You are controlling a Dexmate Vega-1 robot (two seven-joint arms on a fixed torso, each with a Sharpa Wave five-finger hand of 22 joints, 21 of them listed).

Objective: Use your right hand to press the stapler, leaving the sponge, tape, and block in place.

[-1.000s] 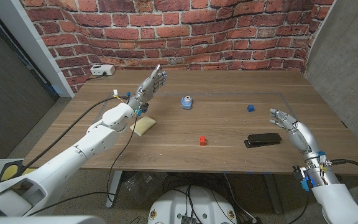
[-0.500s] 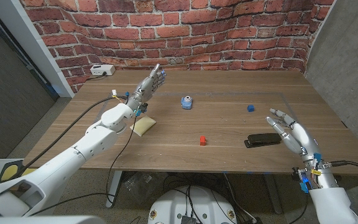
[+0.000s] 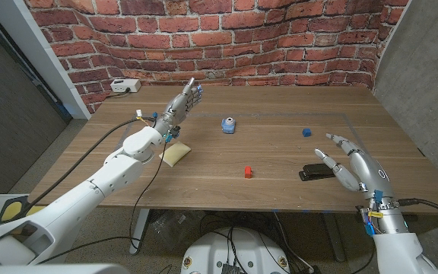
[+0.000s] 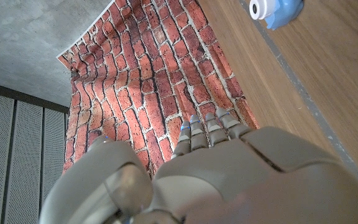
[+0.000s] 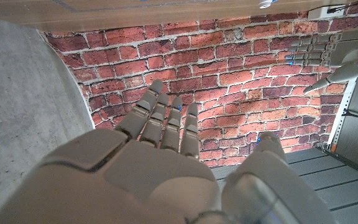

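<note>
Black stapler (image 3: pixel 319 172) lying flat near the table's front right, closed, small red block (image 3: pixel 248 172) to its left, blue tape dispenser (image 3: pixel 228 125) farther back, pale yellow sponge (image 3: pixel 175 154) at left.

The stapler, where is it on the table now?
In the head view the black stapler lies near the table's front edge on the robot's right, beside the open right hand, right of the red block.

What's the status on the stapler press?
Right hand open, over stapler end, not pressing. Left hand open, raised. Path clear.
</note>
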